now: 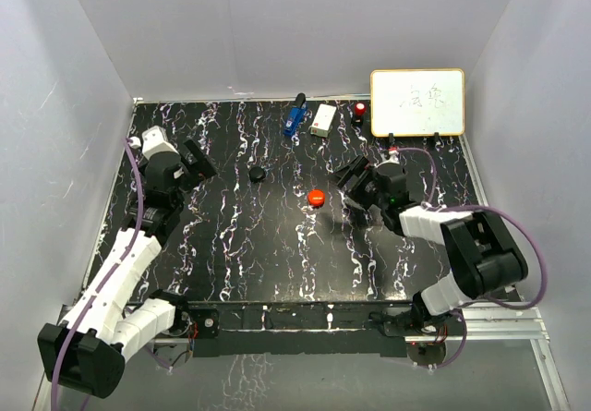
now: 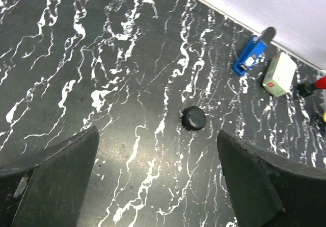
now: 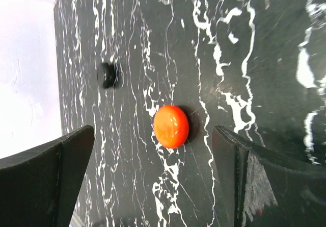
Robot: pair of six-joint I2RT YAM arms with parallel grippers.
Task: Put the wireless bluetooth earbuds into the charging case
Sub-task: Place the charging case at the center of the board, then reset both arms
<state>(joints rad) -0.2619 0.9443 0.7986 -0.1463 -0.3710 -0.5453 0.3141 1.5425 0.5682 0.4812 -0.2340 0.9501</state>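
One black marble table (image 1: 277, 254). One whiteboard (image 1: 417, 102) propped up at 2 o'clock. Two grippers, both spread wide and holding nothing: left gripper (image 1: 199, 163) over at 9, right gripper (image 1: 354, 189) at 3. One blue clip-looking tool (image 1: 295, 117) and one white box (image 1: 323, 120) side by side at 12. One red puck (image 1: 316, 198) near dead centre, one black disc (image 1: 258, 174) at 11. One upright red-topped black object (image 1: 359, 110) at 1, between box and whiteboard.

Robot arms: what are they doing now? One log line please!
left fingers: open, black disc ahead | right fingers: open, red puck ahead | held: nothing
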